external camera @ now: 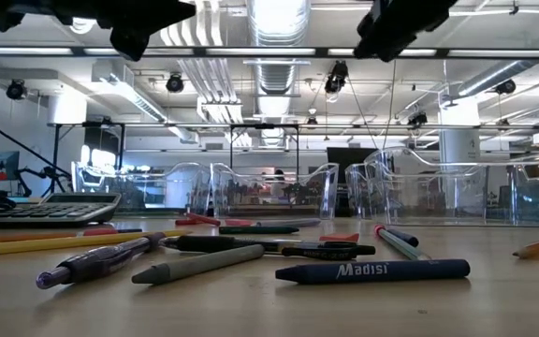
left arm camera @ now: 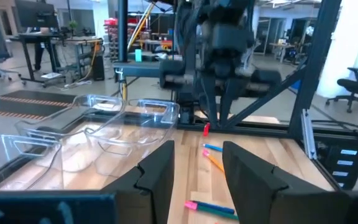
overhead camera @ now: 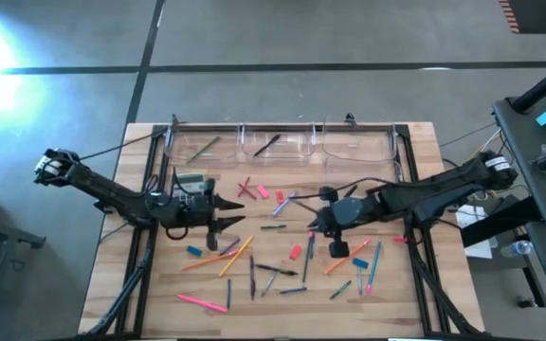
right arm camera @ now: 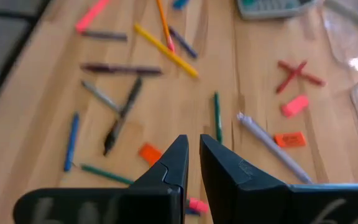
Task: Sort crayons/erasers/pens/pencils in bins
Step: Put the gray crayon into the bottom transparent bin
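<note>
three clear bins (overhead camera: 278, 144) stand in a row along the far edge of the wooden surface (overhead camera: 159, 294), with a fourth in front of the rightmost one, and at least two hold a dark stick or so. in front of them the surface is strewn with loose pencils (overhead camera: 236, 256), pens (overhead camera: 276, 270) and erasers (overhead camera: 295, 252), lying at all angles and crossing each other in places. a grey calculator (overhead camera: 190, 182) lies just behind the left arm, near the leftmost bin.

the left gripper (overhead camera: 232, 212) hangs above the left half of the clutter, its fingers (left arm camera: 157, 174) standing partly apart with nothing between them. the right gripper (overhead camera: 314, 224) hovers over the middle of the surface with its fingers (right arm camera: 176, 163) nearly together and empty; below it lie a green pencil (right arm camera: 217, 116), a pale grey pen (right arm camera: 269, 146) and an orange eraser (right arm camera: 149, 153). a black cable (overhead camera: 349, 185) loops over the surface behind the right arm. a pair of crossed red sticks (overhead camera: 246, 188) lies between the two grippers, nearer the bins.
</note>
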`<state>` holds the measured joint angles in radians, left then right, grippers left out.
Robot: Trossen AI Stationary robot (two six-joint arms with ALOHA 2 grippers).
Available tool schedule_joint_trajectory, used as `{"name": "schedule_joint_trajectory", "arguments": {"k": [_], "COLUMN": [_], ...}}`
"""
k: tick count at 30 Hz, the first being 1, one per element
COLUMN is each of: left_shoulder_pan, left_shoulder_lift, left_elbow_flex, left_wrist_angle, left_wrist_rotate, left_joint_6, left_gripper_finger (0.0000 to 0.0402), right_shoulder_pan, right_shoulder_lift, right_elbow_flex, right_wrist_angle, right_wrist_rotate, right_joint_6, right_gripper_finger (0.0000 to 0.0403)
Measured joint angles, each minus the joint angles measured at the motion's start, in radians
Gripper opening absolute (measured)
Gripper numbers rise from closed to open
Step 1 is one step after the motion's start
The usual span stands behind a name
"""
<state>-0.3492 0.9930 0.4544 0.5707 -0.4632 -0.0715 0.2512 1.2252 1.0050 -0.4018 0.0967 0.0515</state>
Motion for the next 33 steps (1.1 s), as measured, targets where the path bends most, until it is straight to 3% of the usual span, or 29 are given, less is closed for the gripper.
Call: {"name": "schedule_joint_trajectory", "arguments": {"k": [9, 14, 22, 28, 33], "left_shoulder_pan": [-0.001, -0.002, -0.005, -0.005, -0.005], "left_shoulder_lift": [0.008, 0.008, 0.009, 0.009, 0.019], "left_elbow_flex": [-0.003, -0.005, -0.016, -0.016, -0.021], "left_wrist_angle": [0.001, -0.004, -0.003, 0.009, 0.059], "left_wrist_rotate": [-0.015, -0.015, -0.015, -0.015, -0.014], "left_joint_6": [-0.002, -0.027, -0.044, -0.053, -0.053], "left_gripper_finger": [0.0122, 0.0122, 0.0122, 0.0122, 0.0122], "right_shoulder_pan": [0.009, 0.081, 0.259, 0.384, 0.441], "right_shoulder_lift": [0.145, 0.185, 0.066, -0.072, -0.11], "right_elbow_flex": [0.157, 0.196, 0.062, -0.063, -0.145], "right_wrist_angle": [-0.269, -0.418, -0.415, -0.401, -0.396], "right_wrist_rotate": [0.008, 0.009, 0.107, 0.189, 0.195], "right_joint_6": [0.171, 0.275, 0.503, 0.772, 0.943], "right_gripper_finger": [0.0031, 0.0031, 0.0031, 0.0031, 0.0031]}}
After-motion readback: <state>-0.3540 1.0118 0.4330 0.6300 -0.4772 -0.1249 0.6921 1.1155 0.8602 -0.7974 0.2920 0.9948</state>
